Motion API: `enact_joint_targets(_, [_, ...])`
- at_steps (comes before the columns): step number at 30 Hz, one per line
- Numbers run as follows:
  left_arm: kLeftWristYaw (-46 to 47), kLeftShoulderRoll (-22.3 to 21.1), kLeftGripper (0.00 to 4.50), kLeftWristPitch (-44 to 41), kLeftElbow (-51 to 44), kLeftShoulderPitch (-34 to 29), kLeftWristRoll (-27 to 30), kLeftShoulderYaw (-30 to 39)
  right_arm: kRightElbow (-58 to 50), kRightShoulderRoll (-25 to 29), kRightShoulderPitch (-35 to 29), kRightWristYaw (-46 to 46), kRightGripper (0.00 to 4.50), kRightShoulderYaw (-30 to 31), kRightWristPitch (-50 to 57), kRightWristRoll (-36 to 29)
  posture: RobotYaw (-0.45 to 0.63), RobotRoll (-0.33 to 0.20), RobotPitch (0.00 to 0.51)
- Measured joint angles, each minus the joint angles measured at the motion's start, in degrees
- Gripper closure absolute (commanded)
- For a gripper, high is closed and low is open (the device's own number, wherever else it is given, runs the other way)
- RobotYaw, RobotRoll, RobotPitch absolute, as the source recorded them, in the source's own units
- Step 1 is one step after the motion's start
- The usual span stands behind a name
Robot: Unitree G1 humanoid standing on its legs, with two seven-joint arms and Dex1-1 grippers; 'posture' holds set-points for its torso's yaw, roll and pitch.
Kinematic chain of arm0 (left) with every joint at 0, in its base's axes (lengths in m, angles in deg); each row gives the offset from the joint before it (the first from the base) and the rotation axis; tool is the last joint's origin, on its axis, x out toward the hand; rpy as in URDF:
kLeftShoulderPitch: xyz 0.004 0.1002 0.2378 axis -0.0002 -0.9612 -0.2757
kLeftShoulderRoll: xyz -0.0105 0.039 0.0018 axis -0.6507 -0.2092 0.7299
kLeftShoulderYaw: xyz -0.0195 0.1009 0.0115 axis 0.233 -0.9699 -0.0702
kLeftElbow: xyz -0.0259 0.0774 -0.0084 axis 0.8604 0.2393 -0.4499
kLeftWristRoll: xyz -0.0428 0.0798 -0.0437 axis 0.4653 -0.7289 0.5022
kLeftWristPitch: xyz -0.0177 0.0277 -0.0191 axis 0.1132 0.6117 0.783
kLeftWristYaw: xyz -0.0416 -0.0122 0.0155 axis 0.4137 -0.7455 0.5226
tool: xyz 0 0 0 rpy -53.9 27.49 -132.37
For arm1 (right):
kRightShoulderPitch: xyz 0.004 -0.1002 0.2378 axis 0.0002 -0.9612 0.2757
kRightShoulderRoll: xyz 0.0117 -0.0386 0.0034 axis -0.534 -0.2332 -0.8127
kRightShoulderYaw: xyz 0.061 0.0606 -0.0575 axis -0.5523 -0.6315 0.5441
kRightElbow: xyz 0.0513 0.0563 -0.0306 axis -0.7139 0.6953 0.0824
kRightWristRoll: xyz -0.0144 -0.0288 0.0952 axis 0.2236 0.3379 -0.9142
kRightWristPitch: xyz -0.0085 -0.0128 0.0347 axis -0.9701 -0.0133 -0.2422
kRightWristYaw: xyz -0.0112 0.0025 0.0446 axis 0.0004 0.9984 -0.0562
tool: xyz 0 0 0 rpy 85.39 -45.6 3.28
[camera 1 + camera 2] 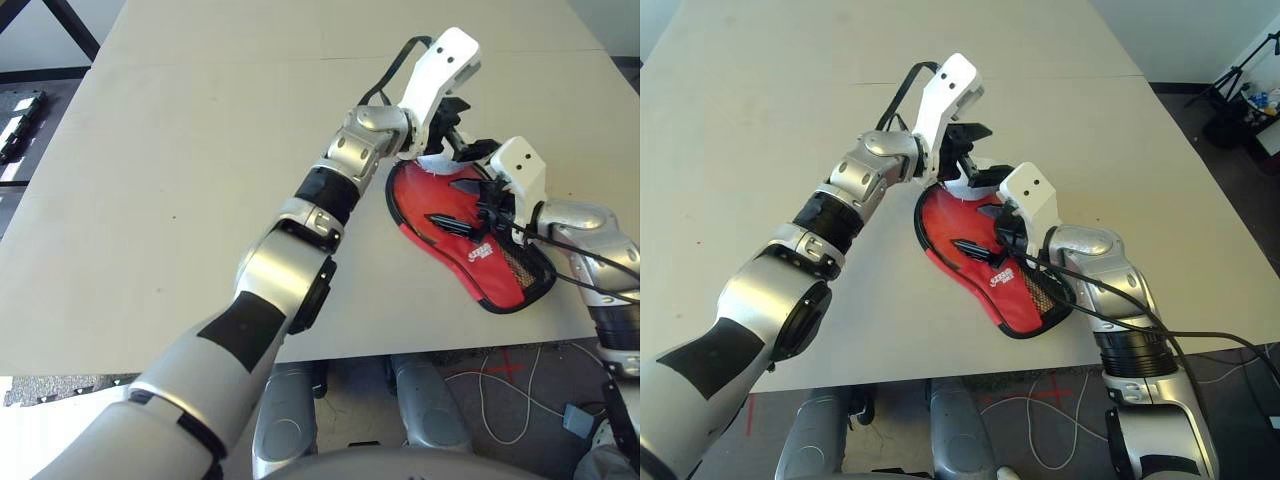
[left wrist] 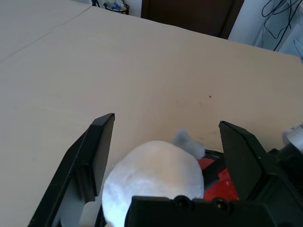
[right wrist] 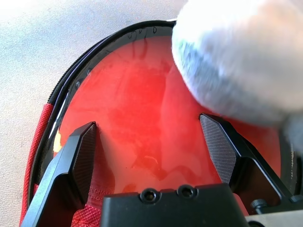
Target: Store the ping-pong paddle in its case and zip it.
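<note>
Here the case (image 1: 990,265) serves as landmark, lying near the bench's (image 1: 180,180) front edge. At its far, rounded end hangs the left end effector (image 2: 161,156), fingers apart, the white plush charm (image 2: 154,182) between them and unclamped. Over the case's middle sits the right end effector (image 3: 151,151), fingers likewise apart, just above the glossy red face of the ping-pong paddle (image 3: 142,118), which lies inside the open case with the black zipper edge (image 3: 71,85) around it. Likely risks: the charm getting pinched or caught in the zipper, or the case sliding off the bench under a one-sided pull.
</note>
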Motion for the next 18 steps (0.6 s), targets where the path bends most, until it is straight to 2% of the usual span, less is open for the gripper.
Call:
enact_joint_targets(3, [-0.59,-3.21,0.02,-2.31,-4.43,0.02,0.34,0.09,-0.01,-0.03,-0.08,0.03,0.0,0.06,0.0,0.0,-0.13,0.0,0.276])
enact_joint_targets(7, [-3.01,-10.46,0.02,-5.57,-14.35,-2.0,0.43,-0.34,-0.06,-0.14,-0.13,0.01,0.0,0.21,-0.01,-0.01,-0.13,0.0,0.28])
enact_joint_targets(10, [-4.32,-14.81,0.02,-8.57,-22.02,-6.39,0.5,-0.55,-0.02,-0.12,-0.16,-0.01,0.0,0.18,0.0,0.0,-0.12,0.0,0.283])
enact_joint_targets(12, [-5.89,-17.4,0.02,-12.11,-29.9,-11.81,1.28,-1.72,0.09,-0.26,-0.02,-0.01,0.0,0.19,0.0,0.0,-0.12,0.0,0.285])
enact_joint_targets(18, [-7.01,-20.87,0.02,-20.49,-45.33,-23.12,3.69,-4.32,0.83,-0.05,0.14,-0.02,0.0,0.08,0.0,-0.02,-0.11,0.0,0.287])
